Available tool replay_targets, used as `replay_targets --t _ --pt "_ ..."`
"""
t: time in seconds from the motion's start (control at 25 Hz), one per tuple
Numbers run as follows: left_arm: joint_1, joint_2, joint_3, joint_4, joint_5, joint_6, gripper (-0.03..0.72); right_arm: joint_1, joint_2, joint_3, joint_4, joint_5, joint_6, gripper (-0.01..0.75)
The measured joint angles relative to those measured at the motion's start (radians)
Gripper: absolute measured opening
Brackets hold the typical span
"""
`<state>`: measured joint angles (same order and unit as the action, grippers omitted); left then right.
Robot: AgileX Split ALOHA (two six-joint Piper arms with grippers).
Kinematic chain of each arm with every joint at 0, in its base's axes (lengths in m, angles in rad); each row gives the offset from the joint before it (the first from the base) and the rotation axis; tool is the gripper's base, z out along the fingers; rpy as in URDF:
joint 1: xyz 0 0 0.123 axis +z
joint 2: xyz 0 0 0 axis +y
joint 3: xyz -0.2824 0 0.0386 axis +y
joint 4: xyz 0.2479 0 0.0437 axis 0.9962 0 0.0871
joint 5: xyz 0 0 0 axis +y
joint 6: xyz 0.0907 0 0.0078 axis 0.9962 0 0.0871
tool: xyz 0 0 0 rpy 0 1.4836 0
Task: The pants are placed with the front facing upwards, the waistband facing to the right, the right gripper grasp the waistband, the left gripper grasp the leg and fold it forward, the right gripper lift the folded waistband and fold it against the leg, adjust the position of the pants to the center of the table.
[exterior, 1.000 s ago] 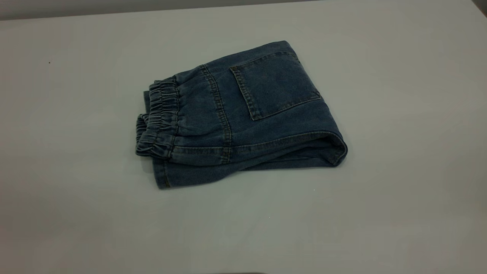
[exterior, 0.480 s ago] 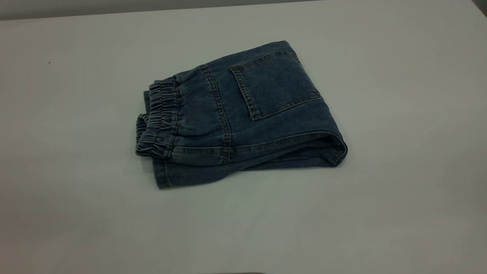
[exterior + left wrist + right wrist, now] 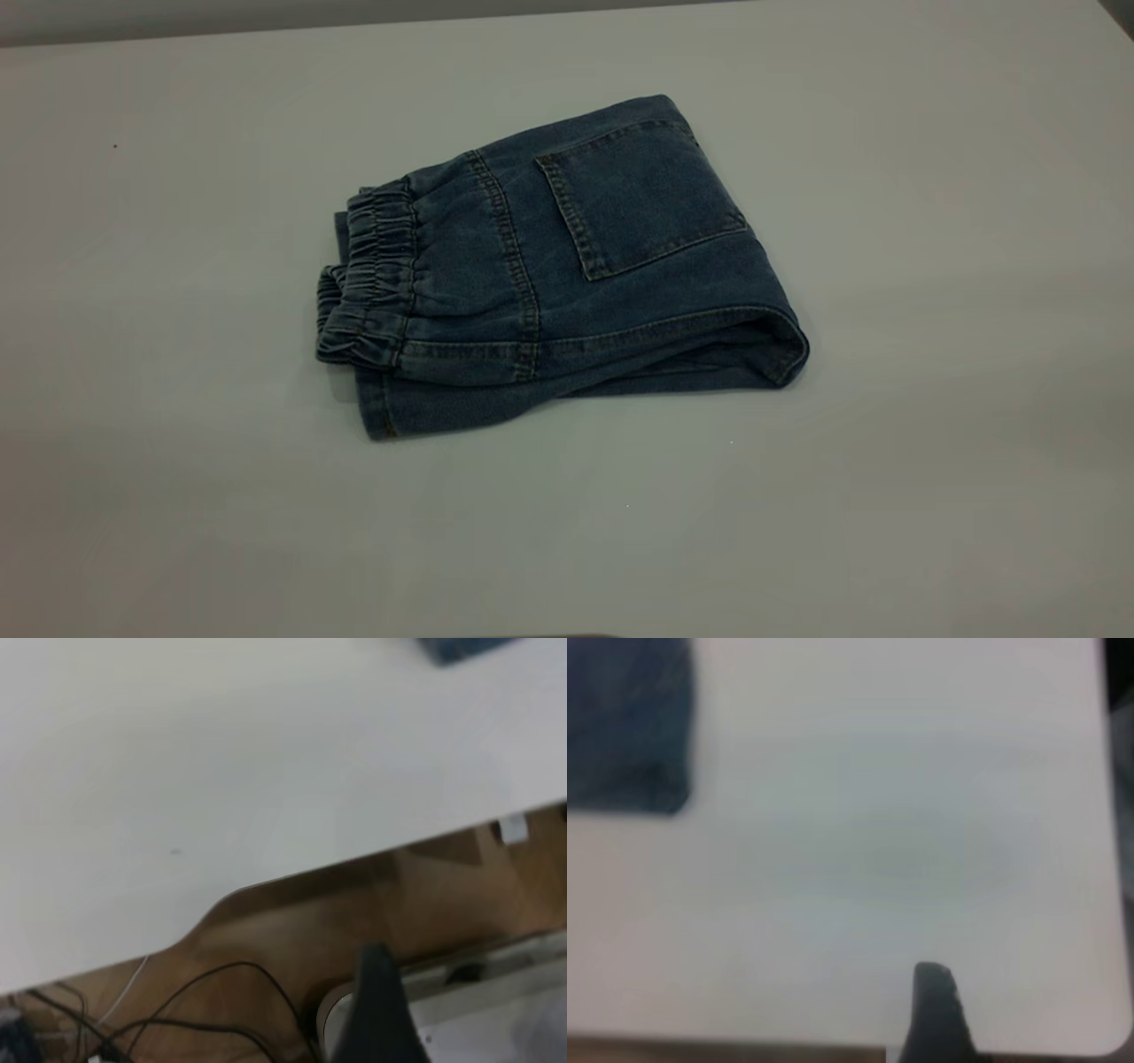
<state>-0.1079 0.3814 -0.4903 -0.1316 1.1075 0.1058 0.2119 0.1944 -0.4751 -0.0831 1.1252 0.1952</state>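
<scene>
Two folds in the pants (image 3: 567, 266), pocket up, waistband (image 3: 368, 270) leftward, mid-table (image 3: 930, 221); left gripper (image 3: 376, 1010), right gripper (image 3: 939, 1014) at edges, finger spread untellable

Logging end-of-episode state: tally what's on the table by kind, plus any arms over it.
Folded blue denim pants: 1
Grippers over the table in the exterior view: 0
Other loose items on the table: 0
Total things on the table: 1

Dim, even overhead light; folded blue denim pants (image 3: 558, 275) cast faint shadow. Both wrist views blurred, washed pale.
</scene>
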Motion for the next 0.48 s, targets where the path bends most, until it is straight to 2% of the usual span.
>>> replay_targets --t 0.08,0.2,0.48 --pt "0.06 -0.015 0.001 0.0 0.0 0.0 0.461 -0.037 -0.063 0.0 0.0 0.001 0.0 0.421" --pt "0.116 -0.074 0.001 0.0 0.001 0.0 0.461 -0.05 -0.176 0.0 0.0 0.004 0.0 0.421" --pt "0.138 -0.314 0.001 0.0 0.007 0.0 0.461 -0.052 -0.203 0.0 -0.002 0.012 0.0 0.421"
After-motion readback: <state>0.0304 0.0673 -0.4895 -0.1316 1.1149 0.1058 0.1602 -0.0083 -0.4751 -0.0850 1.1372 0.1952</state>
